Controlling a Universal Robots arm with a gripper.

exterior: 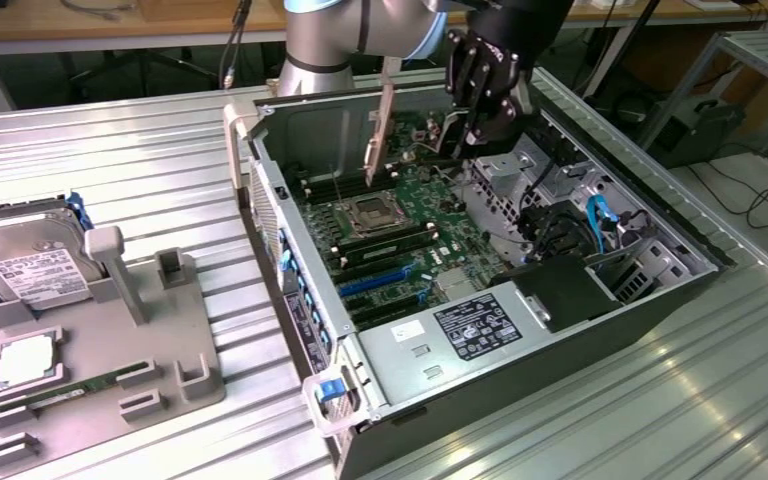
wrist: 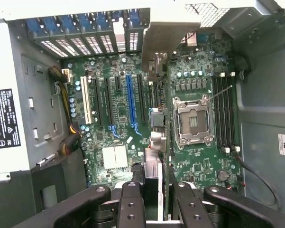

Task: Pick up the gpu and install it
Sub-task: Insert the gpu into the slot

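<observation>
A: Gripper state? Where's the gpu?
B: The gripper (wrist: 156,190) is clamped on the gpu (wrist: 155,118). The card is edge-on above the motherboard (wrist: 199,164), inside the open case (exterior: 651,215).
A: Tips?
B: I'd line the card's edge up with the long blue slot (wrist: 129,102), bracket toward the rear openings, and press straight, not tilted.

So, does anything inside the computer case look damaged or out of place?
Nothing looks damaged. The gpu is not seated: the gripper holds it edge-on above the motherboard, and the CPU socket is bare.
</observation>
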